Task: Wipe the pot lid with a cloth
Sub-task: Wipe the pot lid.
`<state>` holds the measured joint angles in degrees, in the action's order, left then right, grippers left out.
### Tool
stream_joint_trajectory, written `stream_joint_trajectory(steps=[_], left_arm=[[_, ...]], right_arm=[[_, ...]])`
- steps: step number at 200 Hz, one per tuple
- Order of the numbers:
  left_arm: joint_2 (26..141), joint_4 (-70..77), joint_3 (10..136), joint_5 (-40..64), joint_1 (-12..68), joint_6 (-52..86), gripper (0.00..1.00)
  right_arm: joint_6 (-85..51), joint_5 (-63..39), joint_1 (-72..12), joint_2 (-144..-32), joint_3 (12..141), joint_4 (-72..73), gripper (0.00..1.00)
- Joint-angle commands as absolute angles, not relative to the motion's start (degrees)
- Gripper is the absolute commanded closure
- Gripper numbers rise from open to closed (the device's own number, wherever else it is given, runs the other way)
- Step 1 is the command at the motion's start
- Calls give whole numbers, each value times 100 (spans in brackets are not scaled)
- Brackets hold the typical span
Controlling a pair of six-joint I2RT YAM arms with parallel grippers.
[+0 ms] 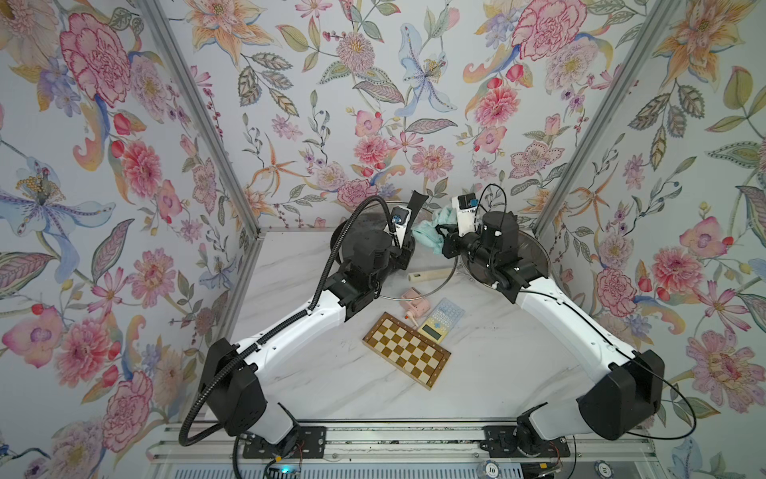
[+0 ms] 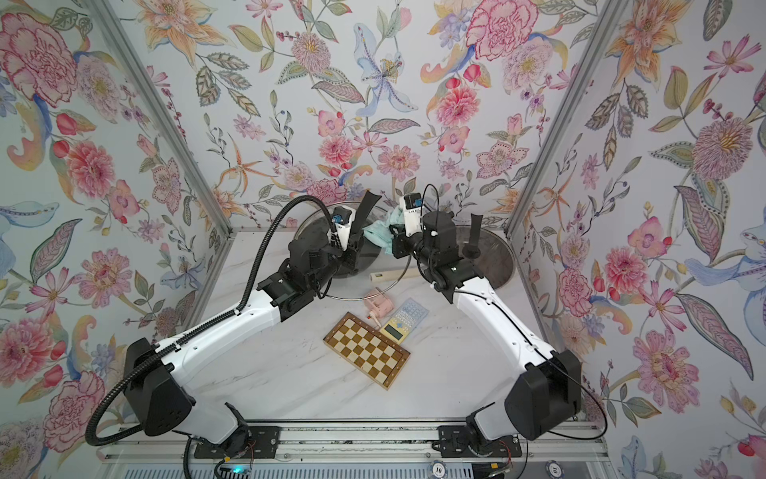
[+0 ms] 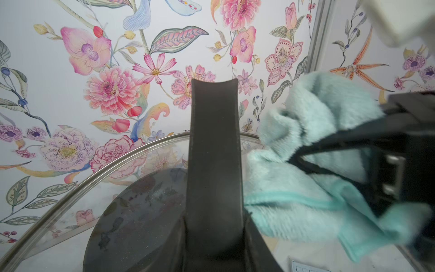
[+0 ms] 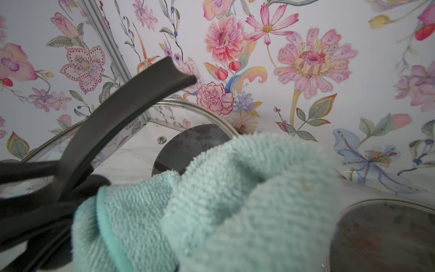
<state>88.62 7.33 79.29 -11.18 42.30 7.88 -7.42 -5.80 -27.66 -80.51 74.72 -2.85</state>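
The pot lid (image 1: 414, 297), clear glass with a steel rim (image 3: 98, 174), is lifted and tilted over the back of the table. Its curved black handle (image 1: 416, 201) (image 3: 214, 153) (image 4: 113, 110) sticks up. My left gripper (image 1: 404, 248) (image 3: 214, 249) is shut on the base of that handle. The cloth (image 1: 429, 234) (image 2: 379, 234) (image 3: 294, 200) (image 4: 235, 200), fluffy mint-green, is bunched in my right gripper (image 1: 442, 242), which is shut on it. The cloth lies against the lid beside the handle, and it hides the right fingertips in the right wrist view.
A second round steel-rimmed piece (image 1: 539, 257) (image 4: 381, 230) lies under my right arm at the back right. In the middle are a checkered board (image 1: 407, 350), a calculator (image 1: 439, 319), a pink item (image 1: 414, 305) and a cream stick (image 1: 427, 274). Floral walls stand close behind.
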Motion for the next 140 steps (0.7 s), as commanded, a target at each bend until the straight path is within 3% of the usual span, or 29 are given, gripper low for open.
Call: stream_joint_trajectory(steps=[1, 45, 72, 103, 140], left_arm=[[8891, 2420, 8721, -1219, 4085, 868, 100], [9323, 2444, 9075, -966, 4069, 983, 100], [9252, 2442, 9011, -940, 4069, 998, 100], [8903, 2512, 8642, -817, 4068, 884, 100], [8487, 2511, 8298, -468, 4068, 807, 100]], right_arm=[[-1088, -264, -3119, -7781, 6994, -907, 100], [-1319, -477, -4163, -7755, 7001, -786, 100], [-1342, -545, -4292, -8059, 7292, -527, 100], [-1199, -500, -3757, -8002, 7125, -545, 100], [-1076, -955, -2358, -8213, 7098, -534, 100]])
